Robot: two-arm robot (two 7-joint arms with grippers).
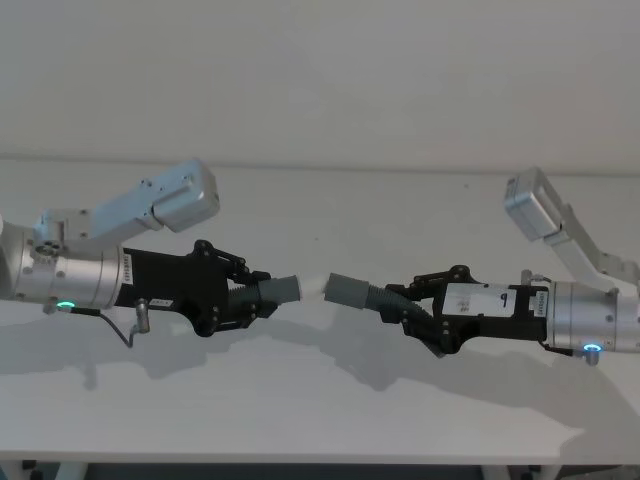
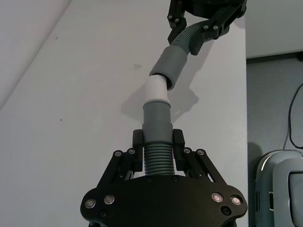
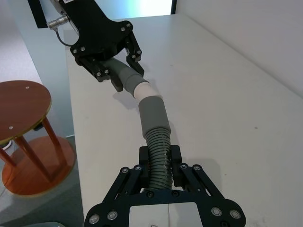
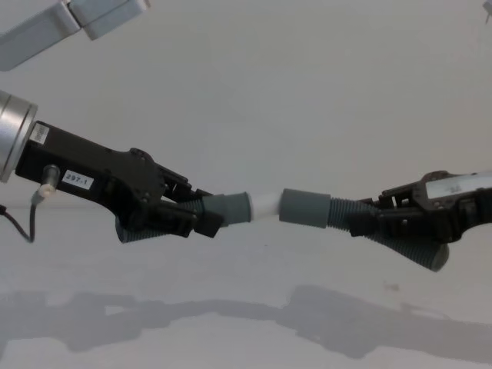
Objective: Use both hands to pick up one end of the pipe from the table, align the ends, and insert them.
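Pipe halves [image 1: 272, 293] [image 1: 360, 293] lie left-right, cuffs facing, each pincer [image 1: 243, 292] [image 1: 418, 311] clenching one.

The right hand [image 3: 161, 161] grips a ribbed pipe [image 3: 155, 124] meeting the left hand's [image 3: 124, 71] white-tipped piece [image 3: 135, 85].

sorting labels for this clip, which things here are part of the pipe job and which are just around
Job: left gripper holding the left pipe piece with its white tip; right gripper holding the right pipe piece; table.
Just around: wooden stool.
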